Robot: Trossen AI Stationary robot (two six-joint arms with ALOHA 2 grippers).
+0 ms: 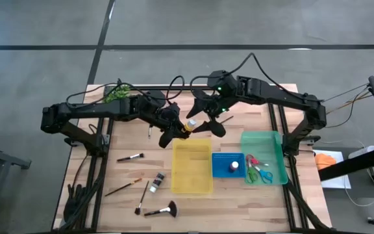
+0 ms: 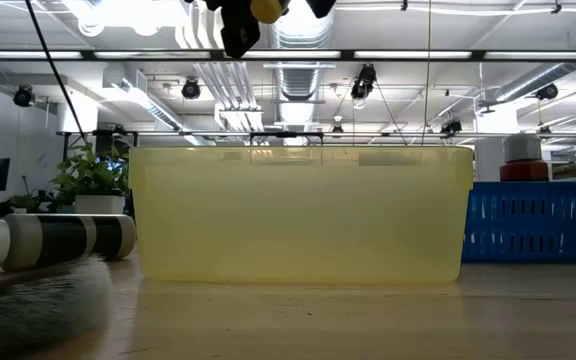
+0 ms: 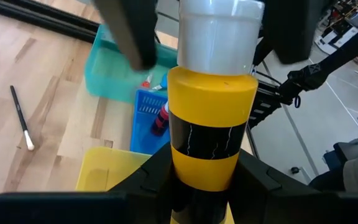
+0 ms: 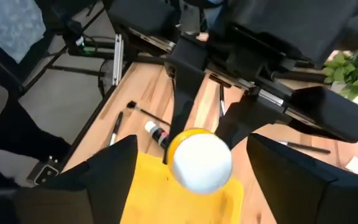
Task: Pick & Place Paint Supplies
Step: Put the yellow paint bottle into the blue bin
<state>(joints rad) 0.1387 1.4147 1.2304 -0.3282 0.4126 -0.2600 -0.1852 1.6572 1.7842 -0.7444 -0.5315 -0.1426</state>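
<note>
A yellow paint bottle (image 1: 190, 125) with a black band and a white cap hangs in the air over the far edge of the yellow tray (image 1: 192, 170). My left gripper (image 1: 182, 129) is shut on it. In the low view the yellow paint bottle (image 2: 268, 8) shows at the very top. My right gripper (image 1: 205, 119) comes from the table's right and is open. In the right wrist view my right gripper (image 4: 197, 180) has one finger on either side of the bottle's white cap (image 4: 201, 163), apart from it. My left gripper pinches the bottle's bottom end (image 3: 201, 171), below the black band, between its two fingers. The fingers come from the table's left, slanting down. The bottle sticks out beyond the fingertips with its white cap (image 3: 219, 31) away from them, lifted clear of table and tray.
To the right of the yellow tray, a blue tray (image 1: 221, 170) holds a red bottle (image 1: 234, 166), and a green tray (image 1: 268, 144) holds scissors (image 1: 258, 170). Several brushes (image 1: 130, 157), a fan brush (image 1: 163, 210) and a black bottle (image 1: 157, 182) lie at the near left. A plant (image 1: 117, 93) stands at the far left.
</note>
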